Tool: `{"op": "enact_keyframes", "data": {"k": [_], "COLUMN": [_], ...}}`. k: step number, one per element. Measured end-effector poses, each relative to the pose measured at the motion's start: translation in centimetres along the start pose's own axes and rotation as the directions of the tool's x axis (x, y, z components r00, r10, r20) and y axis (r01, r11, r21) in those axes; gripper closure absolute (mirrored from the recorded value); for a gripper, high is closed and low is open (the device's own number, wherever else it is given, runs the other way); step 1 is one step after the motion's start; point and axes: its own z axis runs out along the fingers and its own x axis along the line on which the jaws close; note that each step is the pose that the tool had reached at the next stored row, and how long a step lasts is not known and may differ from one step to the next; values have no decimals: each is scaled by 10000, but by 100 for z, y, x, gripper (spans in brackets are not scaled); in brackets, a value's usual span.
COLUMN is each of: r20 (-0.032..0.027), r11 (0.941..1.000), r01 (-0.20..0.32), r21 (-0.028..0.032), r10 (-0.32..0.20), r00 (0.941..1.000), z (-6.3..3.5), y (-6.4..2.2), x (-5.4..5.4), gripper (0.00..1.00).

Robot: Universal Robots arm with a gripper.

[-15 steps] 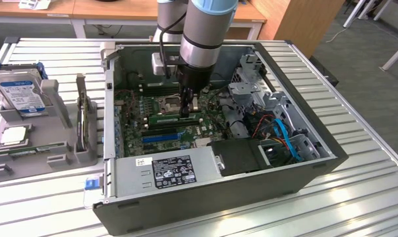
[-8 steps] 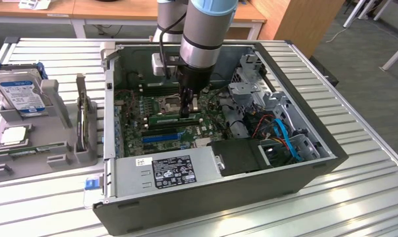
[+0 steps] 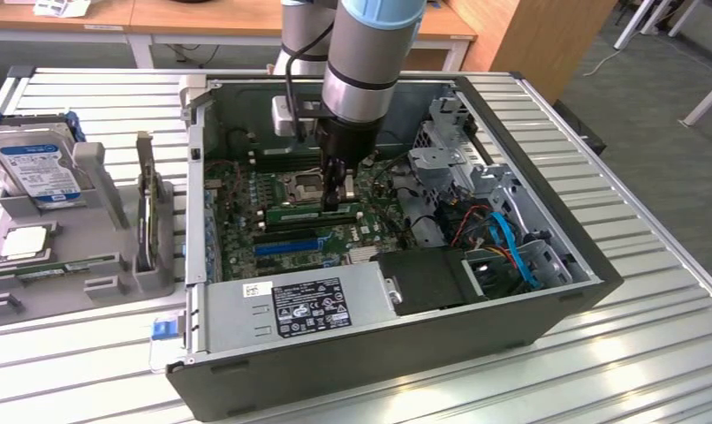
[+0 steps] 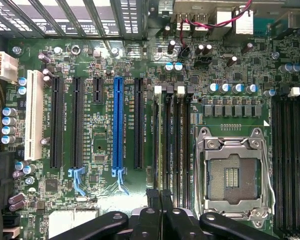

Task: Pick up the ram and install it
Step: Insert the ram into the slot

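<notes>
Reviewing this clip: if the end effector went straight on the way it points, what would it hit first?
Most likely the ram, the green stick lying along the memory slots directly beneath the end effector. Depth is unclear, so it may be touching it now.

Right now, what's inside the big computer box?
A green circuit board, an empty chip socket and blue cables. The robot arm covers part of the board.
</notes>
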Motion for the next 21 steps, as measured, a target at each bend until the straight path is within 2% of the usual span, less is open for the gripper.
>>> {"op": "enact_keyframes", "data": {"k": [21], "r20": [-3], "r11": [10000], "r01": [46], "r21": [-1], "r10": [-46], "r00": [10000], "z": [19], "y": [-1], "x": [1], "gripper": [88]}}
